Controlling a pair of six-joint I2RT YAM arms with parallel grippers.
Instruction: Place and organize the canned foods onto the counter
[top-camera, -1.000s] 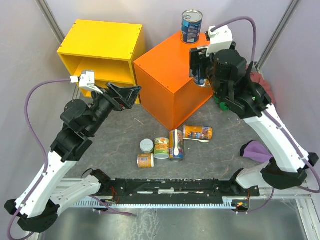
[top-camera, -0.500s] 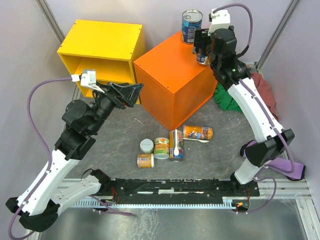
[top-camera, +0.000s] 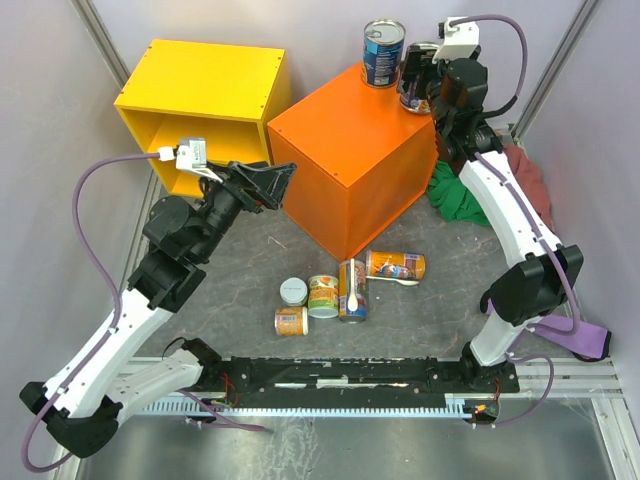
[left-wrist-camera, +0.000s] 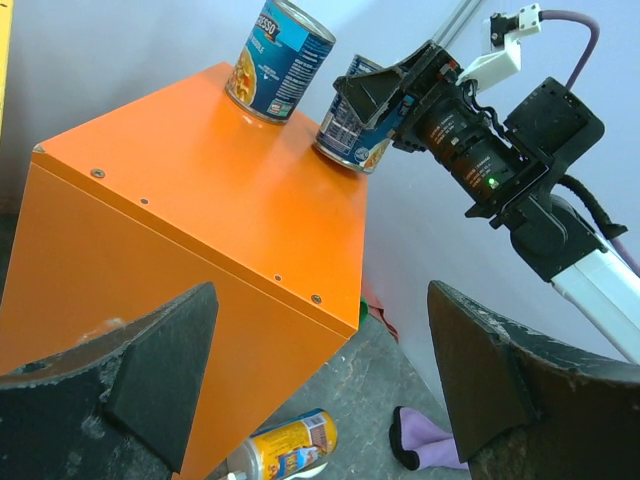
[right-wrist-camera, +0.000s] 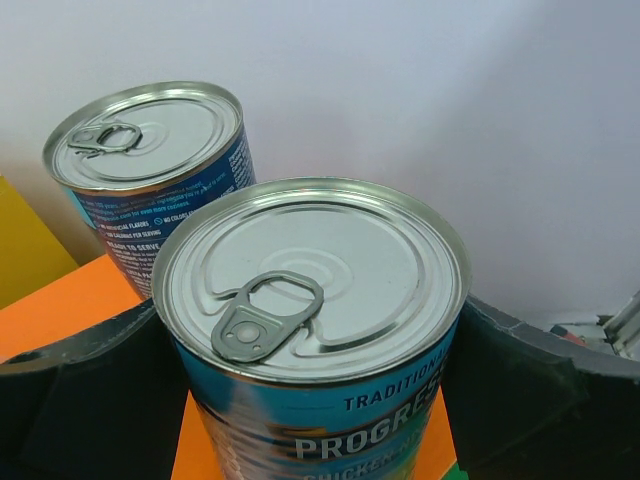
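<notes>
The left gripper (top-camera: 277, 186) hung wide and empty, with the orange counter (top-camera: 340, 150) just ahead of it. The right gripper (top-camera: 418, 86), clamped on a blue Progresso can (right-wrist-camera: 310, 270), had carried it from the counter's side to the top's far corner. The can sat tilted between its fingers, just beside the first standing can (top-camera: 383, 50), so its placement appeared near.

You had the shelf unit (top-camera: 205, 100) far left, with the counter (top-camera: 345, 165) just right of it. First can (top-camera: 384, 52) stood on the counter's far corner, second can (top-camera: 415, 88) just right of it at the edge. Five more cans (top-camera: 323, 296) sat clustered on the table (top-camera: 240, 270), near side of the counter. Cloth (top-camera: 455, 195) lay right of the counter.
</notes>
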